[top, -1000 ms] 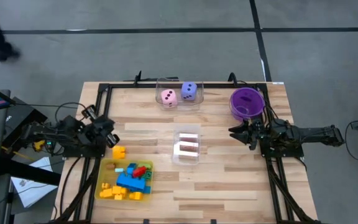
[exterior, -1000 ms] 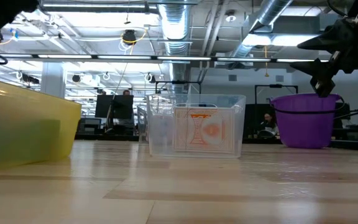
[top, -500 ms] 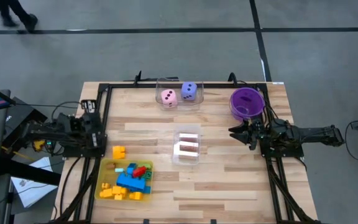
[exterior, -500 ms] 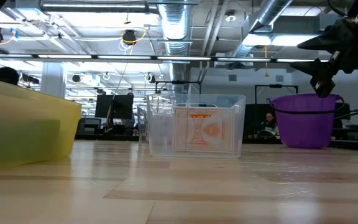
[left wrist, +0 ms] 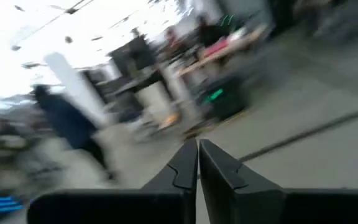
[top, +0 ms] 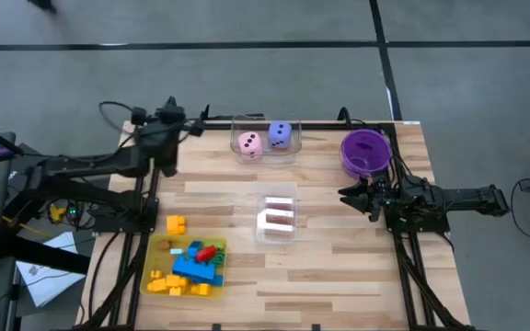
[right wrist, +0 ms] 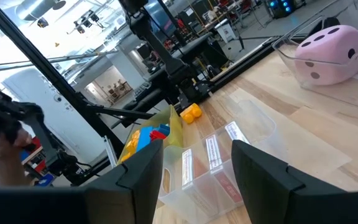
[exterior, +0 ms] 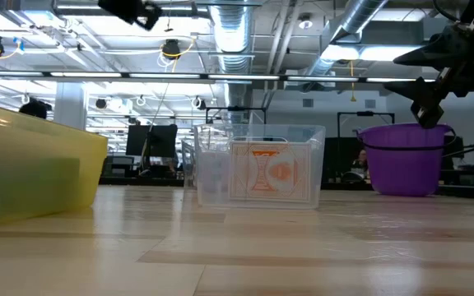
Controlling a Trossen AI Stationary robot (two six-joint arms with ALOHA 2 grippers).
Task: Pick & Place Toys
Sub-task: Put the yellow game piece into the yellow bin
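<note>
My left gripper [top: 191, 129] is shut and holds nothing. It hangs high over the table's far left corner and points level into the room [left wrist: 197, 149]. At the table's right edge my right gripper [top: 344, 195] stands open and level, nothing between its fingers [right wrist: 194, 155]. The toys: several bricks lie in a yellow tray [top: 157, 246] at the near left. One loose yellow brick [top: 175, 224] rests flat on the table just beyond the tray. A pink die [top: 249, 144] and a purple die [top: 281, 135] sit in a clear box at the far edge. Cards [top: 277, 218] lie in a clear box at the middle.
A purple round bowl [top: 366, 152] stands at the far right, just beyond my right gripper. A black frame [top: 155, 165] runs along the table's left, far and right edges. Bare wood lies at the near right and between the boxes.
My left gripper has drawn back from beside the loose yellow brick toward the table's left edge. It has then risen and swung to the far left corner, its fingers staying shut. The yellow brick lies where it was.
</note>
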